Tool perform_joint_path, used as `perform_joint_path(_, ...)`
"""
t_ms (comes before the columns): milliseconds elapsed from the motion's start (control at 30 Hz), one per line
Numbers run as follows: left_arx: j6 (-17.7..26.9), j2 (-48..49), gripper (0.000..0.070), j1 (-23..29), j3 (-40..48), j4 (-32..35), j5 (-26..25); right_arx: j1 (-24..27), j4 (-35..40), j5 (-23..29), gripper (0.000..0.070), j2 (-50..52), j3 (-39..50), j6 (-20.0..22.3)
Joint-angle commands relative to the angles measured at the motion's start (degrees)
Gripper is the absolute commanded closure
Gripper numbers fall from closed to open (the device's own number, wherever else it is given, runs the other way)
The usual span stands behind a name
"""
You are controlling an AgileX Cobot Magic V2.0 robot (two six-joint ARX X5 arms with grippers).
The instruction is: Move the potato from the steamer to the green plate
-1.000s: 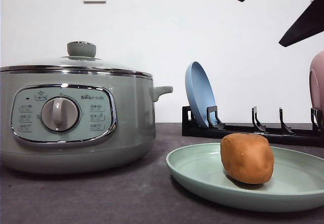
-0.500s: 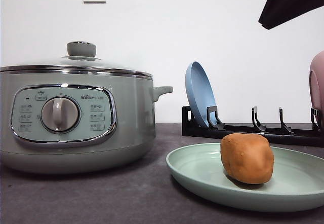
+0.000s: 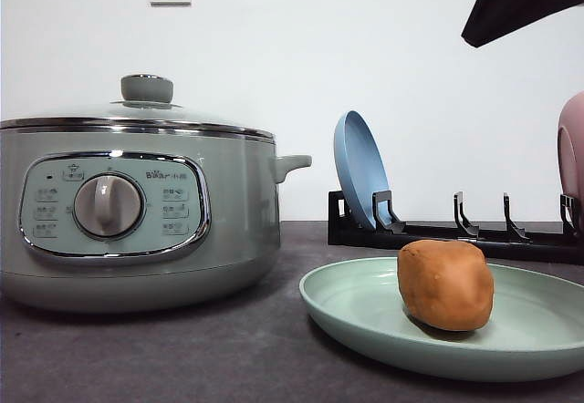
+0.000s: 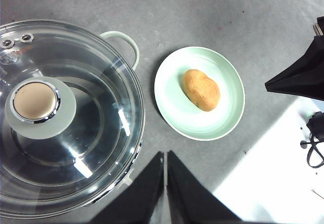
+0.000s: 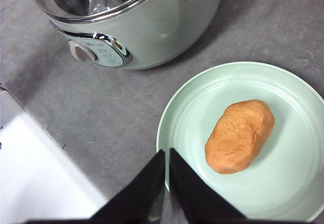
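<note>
The orange-brown potato lies on the pale green plate, right of the steamer. The steamer's glass lid is on. My right gripper hangs high above the plate with its fingers pressed together and nothing in them. My left gripper hovers high above the table, near the steamer's edge, also shut and empty.
Behind the plate, a black dish rack holds a blue plate upright, with a pink plate at its right end. A white surface borders the grey tabletop. A wall stands close behind.
One second ago the right gripper's fingers were spread apart at the upper right; they have since come together. The potato, plate and steamer have not moved.
</note>
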State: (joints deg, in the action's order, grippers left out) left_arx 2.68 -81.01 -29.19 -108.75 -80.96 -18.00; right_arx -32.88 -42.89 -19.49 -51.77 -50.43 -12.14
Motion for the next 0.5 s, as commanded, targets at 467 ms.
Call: perform_joint_path(467, 2.71, 3.51, 0.07, 0.65, -1.44, 4.17, -0.11, -0.31, 0.52, -0.02, 0.07, -0.17, -1.01, 0.83)
